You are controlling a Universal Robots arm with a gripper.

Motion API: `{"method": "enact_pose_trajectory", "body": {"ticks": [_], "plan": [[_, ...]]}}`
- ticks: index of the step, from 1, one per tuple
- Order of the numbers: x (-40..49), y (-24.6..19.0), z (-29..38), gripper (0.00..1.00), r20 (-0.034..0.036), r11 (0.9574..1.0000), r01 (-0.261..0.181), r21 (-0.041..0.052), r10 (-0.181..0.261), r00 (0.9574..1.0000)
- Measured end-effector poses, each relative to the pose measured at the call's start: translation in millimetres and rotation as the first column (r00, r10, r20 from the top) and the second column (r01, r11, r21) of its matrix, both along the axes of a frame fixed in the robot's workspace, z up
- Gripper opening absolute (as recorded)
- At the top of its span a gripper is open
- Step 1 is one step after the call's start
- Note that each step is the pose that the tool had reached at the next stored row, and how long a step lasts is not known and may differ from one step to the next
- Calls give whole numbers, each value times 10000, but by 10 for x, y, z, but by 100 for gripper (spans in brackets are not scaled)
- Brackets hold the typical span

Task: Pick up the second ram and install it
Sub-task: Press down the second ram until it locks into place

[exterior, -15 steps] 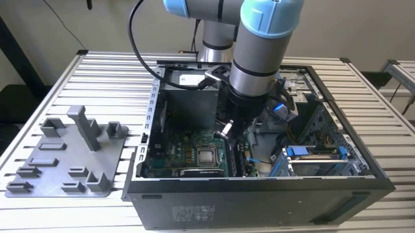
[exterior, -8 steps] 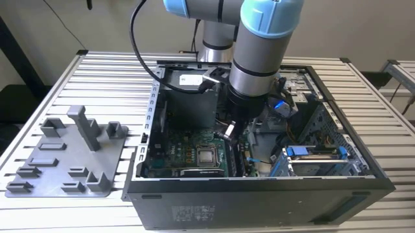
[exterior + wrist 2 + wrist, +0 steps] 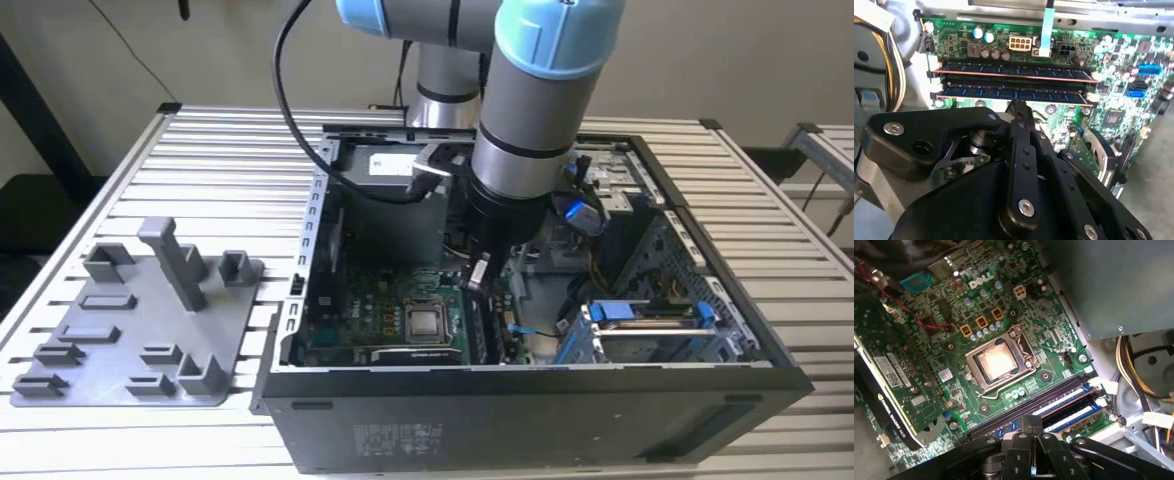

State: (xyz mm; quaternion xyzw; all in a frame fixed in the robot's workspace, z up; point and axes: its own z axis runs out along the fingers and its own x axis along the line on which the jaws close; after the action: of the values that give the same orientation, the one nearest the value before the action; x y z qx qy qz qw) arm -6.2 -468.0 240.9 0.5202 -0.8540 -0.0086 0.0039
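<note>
- Your gripper (image 3: 1018,107) is hovering, fingers pinched together and holding nothing, just above the second ram (image 3: 1014,93), which is sitting in its slot.
- The power-supply box (image 3: 1114,285) is crowding one side.

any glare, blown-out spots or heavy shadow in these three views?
Exterior view: even light, but the computer case interior sits in the arm's shadow. Second wrist view: bright glare along the case's metal edge; the gripper is a dark, near-featureless mass. First wrist view: the CPU socket reflects a pale highlight; the power supply is a dim grey block.
</note>
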Motion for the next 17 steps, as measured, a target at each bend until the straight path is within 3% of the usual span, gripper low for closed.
{"method": "enact_pose_trajectory", "body": {"ticks": [3,8,10,13,17], "plan": [[0,0,-3,11,7,9987,-499,53,499,9988],[0,0,-9,11,70,9936,-1053,402,1051,9944],[0,0,-10,11,122,9912,-1250,438,1246,9921],[0,0,-13,11,156,9833,-1765,434,1760,9843],[0,0,-16,11,248,9681,-2472,414,2463,9689]]}}
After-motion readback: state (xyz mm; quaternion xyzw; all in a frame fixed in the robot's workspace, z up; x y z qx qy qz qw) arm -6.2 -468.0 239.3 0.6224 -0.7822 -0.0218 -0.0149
